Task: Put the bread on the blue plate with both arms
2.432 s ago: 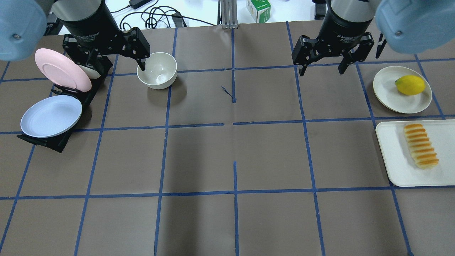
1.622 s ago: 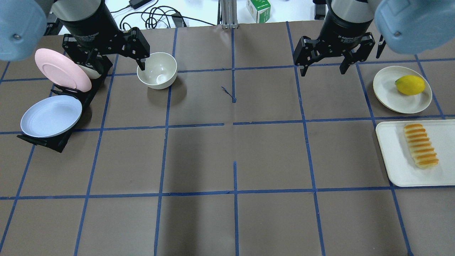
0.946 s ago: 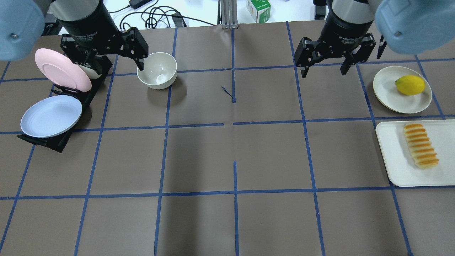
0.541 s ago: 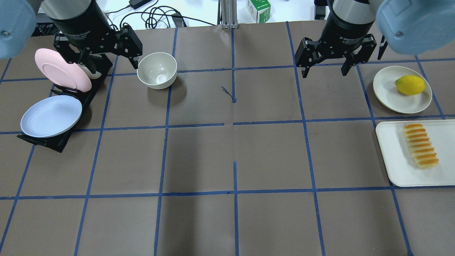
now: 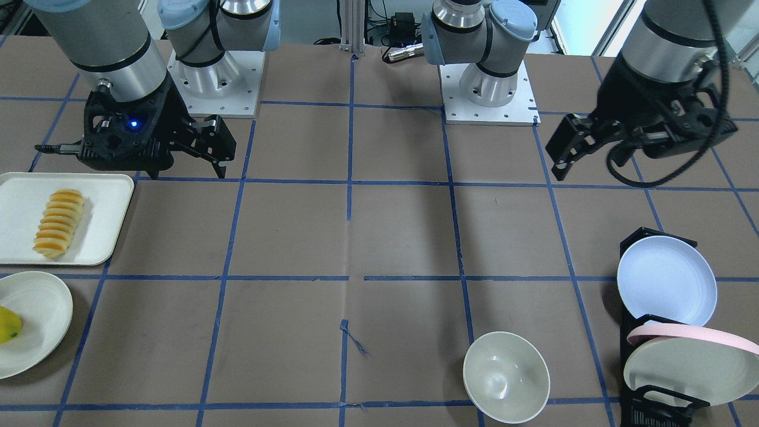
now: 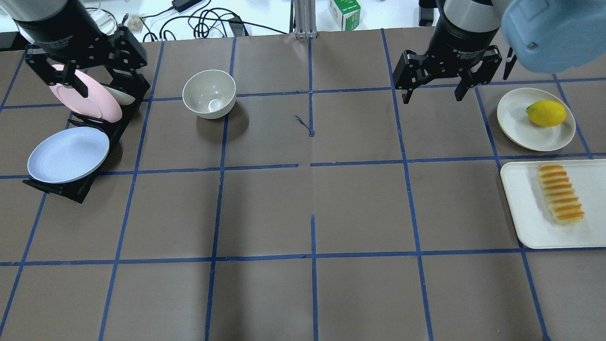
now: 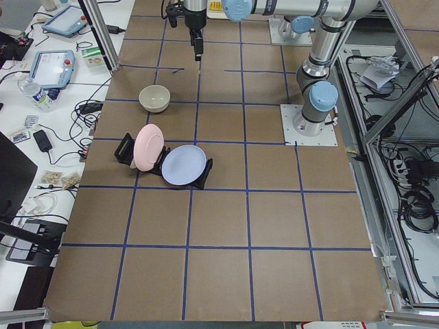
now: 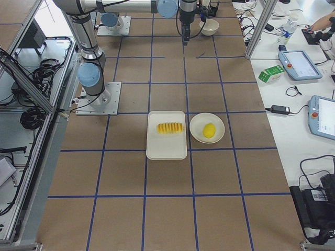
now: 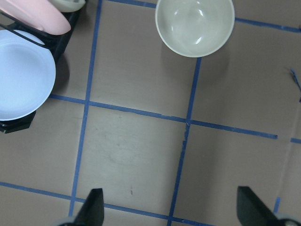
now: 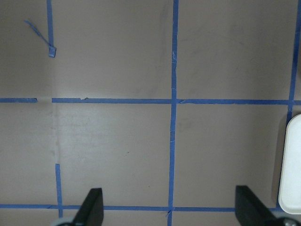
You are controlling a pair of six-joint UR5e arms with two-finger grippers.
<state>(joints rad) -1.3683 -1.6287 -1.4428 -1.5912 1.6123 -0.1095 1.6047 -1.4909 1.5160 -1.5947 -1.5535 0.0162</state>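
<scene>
The bread [image 6: 560, 194] lies on the white tray [image 6: 525, 213] at the right edge; it also shows in the front view [image 5: 58, 223]. The blue plate [image 6: 67, 155] leans in a black rack at the far left, and also shows in the front view [image 5: 666, 280] and the left wrist view [image 9: 21, 75]. My left gripper [image 6: 106, 85] is open and empty high over bare table, right of the rack. My right gripper [image 6: 432, 97] is open and empty over bare table, well behind and left of the bread. Both wrist views show spread fingertips [image 9: 94, 209] [image 10: 94, 207].
A pink plate [image 6: 85, 97] stands in the same rack behind the blue plate. A cream bowl [image 6: 209, 93] sits right of the rack. A lemon [image 6: 547, 113] lies on a cream plate [image 6: 516, 118] behind the tray.
My left gripper has moved left, away from the cream bowl, toward the rack. My right gripper has barely shifted. Bread and plates have not moved.
</scene>
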